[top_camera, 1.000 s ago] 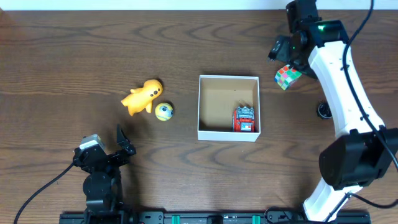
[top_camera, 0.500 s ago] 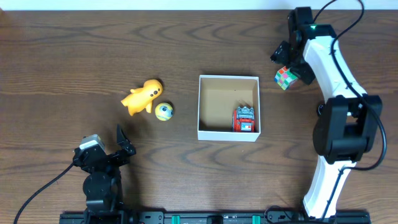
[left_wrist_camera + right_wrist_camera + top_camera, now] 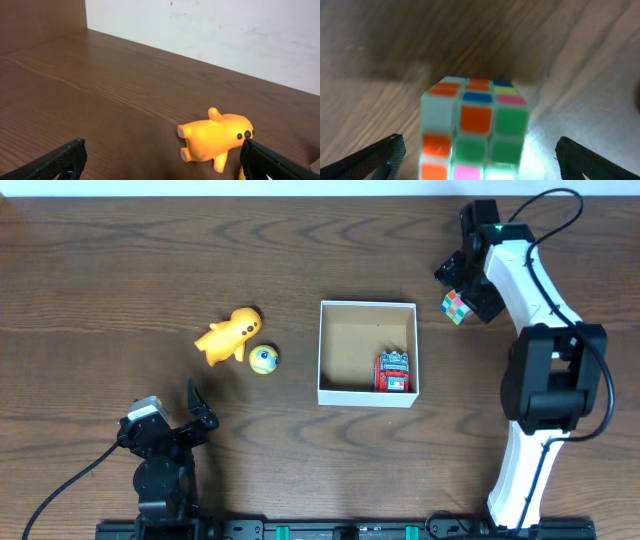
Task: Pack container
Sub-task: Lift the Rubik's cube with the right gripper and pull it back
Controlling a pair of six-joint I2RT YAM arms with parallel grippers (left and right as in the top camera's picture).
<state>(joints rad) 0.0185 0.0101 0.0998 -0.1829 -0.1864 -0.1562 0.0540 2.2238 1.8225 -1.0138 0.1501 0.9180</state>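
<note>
Container: a square, shallow white-walled box with a brown floor sits in the middle of the wooden surface. A red toy lies in its near right corner.
Right fingers: the right fingers are spread wide, one on each side of a colour cube. They grip nothing. The cube sits just to the right of the container, near its far right corner.
Left fingers: the left fingers are also spread wide and empty, high over the surface at the near left. They face an orange toy.
Loose items: a small yellow ball sits just beside the orange toy, left of the container.
Risk, cube: it looks turned at an angle to my fingers. If I close on its corners, I think it could twist out or skid away.
Risk, ball: it could roll if the orange toy gets nudged.
</note>
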